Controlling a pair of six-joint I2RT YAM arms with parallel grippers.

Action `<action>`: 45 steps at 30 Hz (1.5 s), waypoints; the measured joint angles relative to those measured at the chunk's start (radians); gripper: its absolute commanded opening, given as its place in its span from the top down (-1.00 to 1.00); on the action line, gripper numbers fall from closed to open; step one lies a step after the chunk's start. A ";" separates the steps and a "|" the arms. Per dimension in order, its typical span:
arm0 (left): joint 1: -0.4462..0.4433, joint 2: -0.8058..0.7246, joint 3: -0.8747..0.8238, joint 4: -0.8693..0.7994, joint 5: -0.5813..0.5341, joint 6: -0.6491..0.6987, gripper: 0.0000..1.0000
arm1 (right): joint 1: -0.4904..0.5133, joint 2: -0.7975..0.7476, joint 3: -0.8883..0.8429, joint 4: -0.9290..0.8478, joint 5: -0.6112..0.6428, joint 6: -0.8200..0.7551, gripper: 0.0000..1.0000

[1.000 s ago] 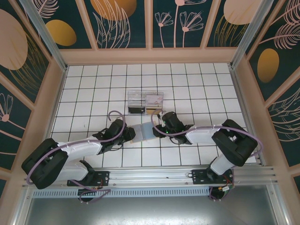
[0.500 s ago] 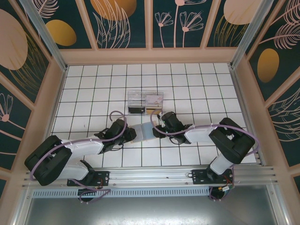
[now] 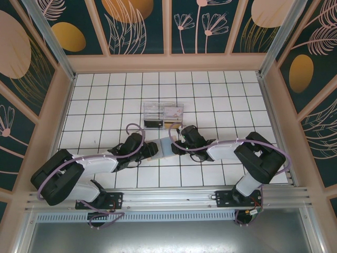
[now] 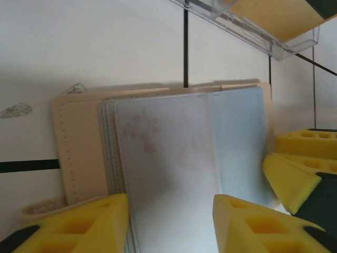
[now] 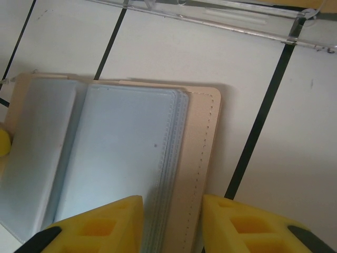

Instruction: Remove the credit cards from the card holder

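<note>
Top external view: the left gripper (image 3: pixel 149 151) sits at the left edge of the card holder (image 3: pixel 164 148), which lies opened flat on the tiled table (image 3: pixel 105 95), just in front of a clear plastic box (image 3: pixel 163 112). The right gripper (image 3: pixel 176 143) meets the holder's right edge, so the holder lies between the 2 grippers.

Left wrist view: the 2 yellow fingers (image 4: pixel 100 221) stand apart, 1 on each side of the top sleeve page, with nothing pinched between them. A credit card (image 4: pixel 158 153) shows through that page.

Right wrist view: the 2 fingers (image 5: pixel 105 221) are also apart. They straddle the stitched right edge of the sleeve stack. Whether the pads press down on the holder cannot be told.

Step in hand, as judged: bracing and positioning for extraction. Other cards already lie in the clear box.

Next move, as judged:
1. The right gripper pins the holder.
2. The left gripper finds the exposed card edge at the sleeve mouth, closes on the card alone and draws it out along the sleeve.

Risk: pinching the sleeve film together with the card drags the whole holder.

Appearance: the holder has a tan stitched cover and several stacked blue-grey translucent sleeves. The card is pale whitish with faint pink marks.
</note>
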 measured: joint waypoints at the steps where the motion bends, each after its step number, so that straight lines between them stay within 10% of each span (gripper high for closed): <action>1: 0.000 0.003 0.001 0.005 0.005 0.000 -0.05 | 0.000 0.001 0.001 0.000 0.000 0.000 0.28; 17: -0.014 0.001 0.003 0.057 0.071 0.005 -0.46 | 0.000 0.003 0.002 0.001 -0.001 0.000 0.27; 45: -0.073 0.153 0.139 0.153 0.111 0.026 -0.22 | -0.051 -0.134 -0.067 -0.012 0.030 0.059 0.27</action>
